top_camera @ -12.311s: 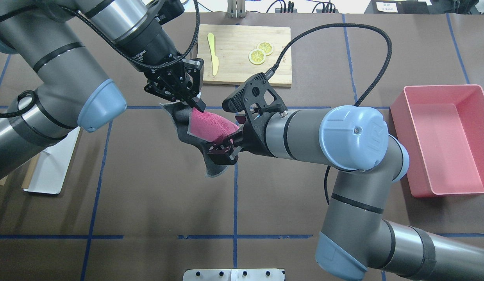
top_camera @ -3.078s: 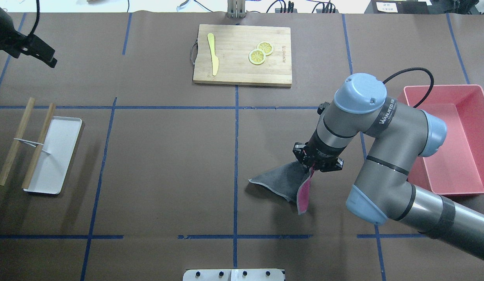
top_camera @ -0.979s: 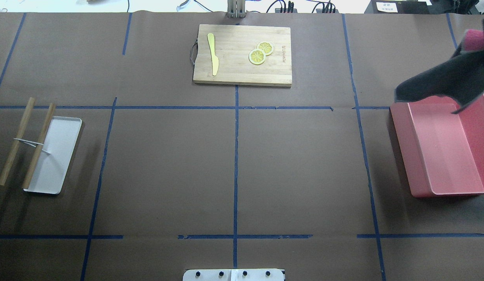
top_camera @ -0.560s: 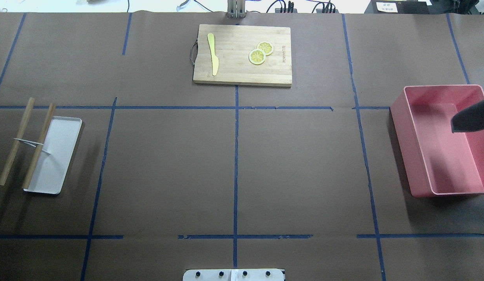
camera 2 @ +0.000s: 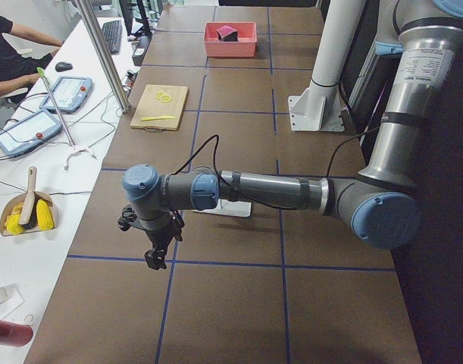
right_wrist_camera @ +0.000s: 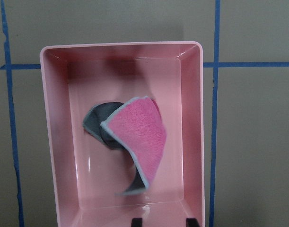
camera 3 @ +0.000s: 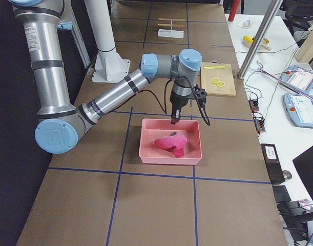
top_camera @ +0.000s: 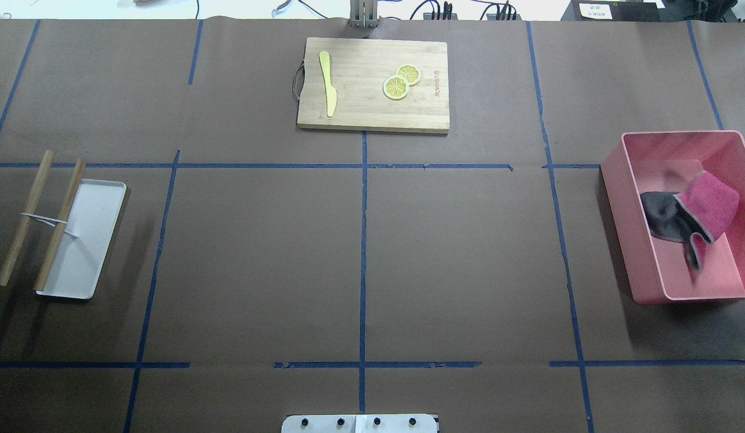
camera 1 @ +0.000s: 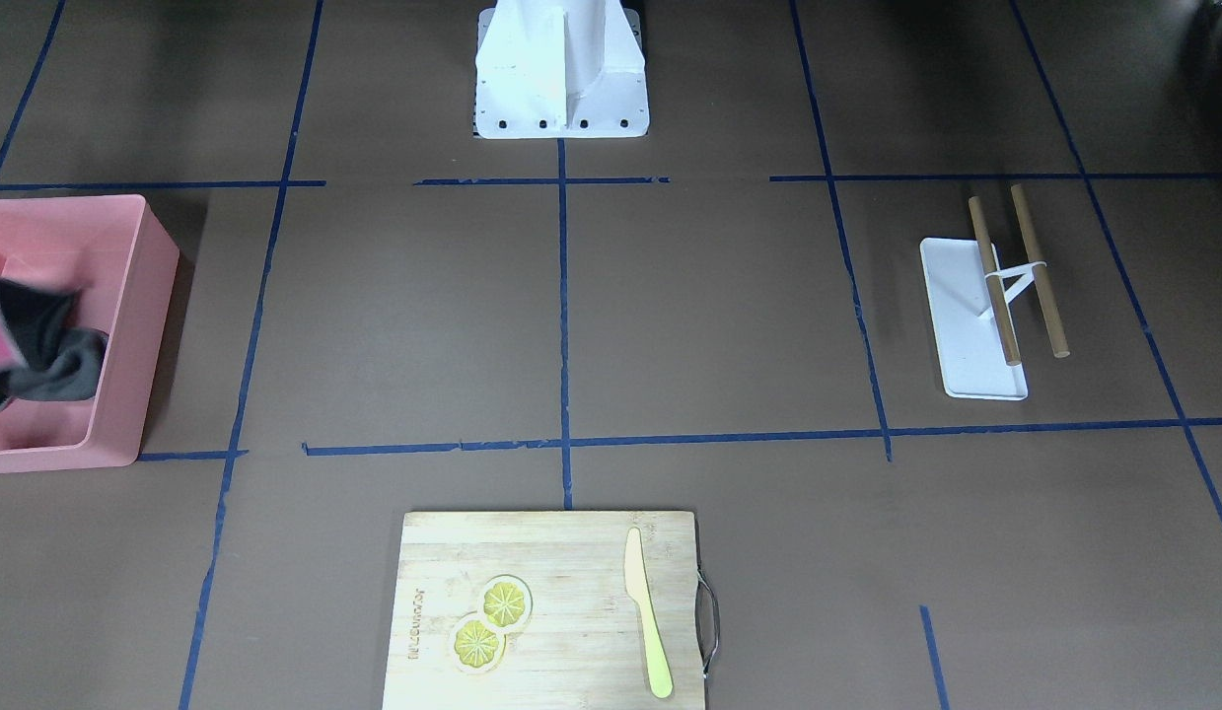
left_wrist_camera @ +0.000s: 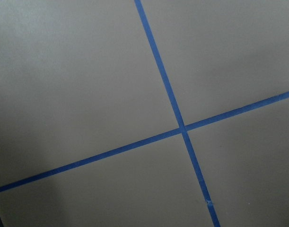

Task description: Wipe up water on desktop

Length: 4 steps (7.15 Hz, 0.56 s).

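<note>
The desktop (top_camera: pixel 456 252) is dark brown with blue tape lines; I see no water on it. A pink and grey cloth (top_camera: pixel 694 210) lies crumpled in the pink bin (top_camera: pixel 616 198) at the right, loose and held by nothing. It also shows in the right wrist view (right_wrist_camera: pixel 135 137). My right gripper (right_wrist_camera: pixel 164 222) hangs above the bin, open and empty; the exterior right view shows it (camera 3: pixel 174 119) over the bin's far rim. My left gripper (camera 2: pixel 157 254) hangs above the desktop at the left end, open.
A wooden cutting board (top_camera: pixel 372 114) with a yellow knife (top_camera: pixel 329 84) and lemon slices (top_camera: pixel 401 81) lies at the far middle. A white tray (top_camera: pixel 89 228) with two wooden sticks sits at the left. The robot's base plate (top_camera: pixel 360 424) is at the near edge.
The cloth hung from my right gripper above the bin's right side; now it lies in the bin, let go. Before that the right arm held it on the desktop.
</note>
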Motion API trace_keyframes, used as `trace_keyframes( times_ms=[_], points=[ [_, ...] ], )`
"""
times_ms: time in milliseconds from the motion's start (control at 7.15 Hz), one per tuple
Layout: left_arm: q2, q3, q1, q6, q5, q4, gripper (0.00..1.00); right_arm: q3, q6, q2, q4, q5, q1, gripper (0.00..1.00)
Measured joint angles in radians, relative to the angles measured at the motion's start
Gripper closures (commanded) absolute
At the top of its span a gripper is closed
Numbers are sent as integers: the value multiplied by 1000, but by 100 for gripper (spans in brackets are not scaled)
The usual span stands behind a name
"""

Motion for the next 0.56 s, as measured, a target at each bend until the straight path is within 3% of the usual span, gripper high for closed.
trace_keyframes(
  times_ms=[560],
  points=[
    [45,26,-5,2,-3,-33,0,-35,2,-10,98,75,13,0]
  ],
)
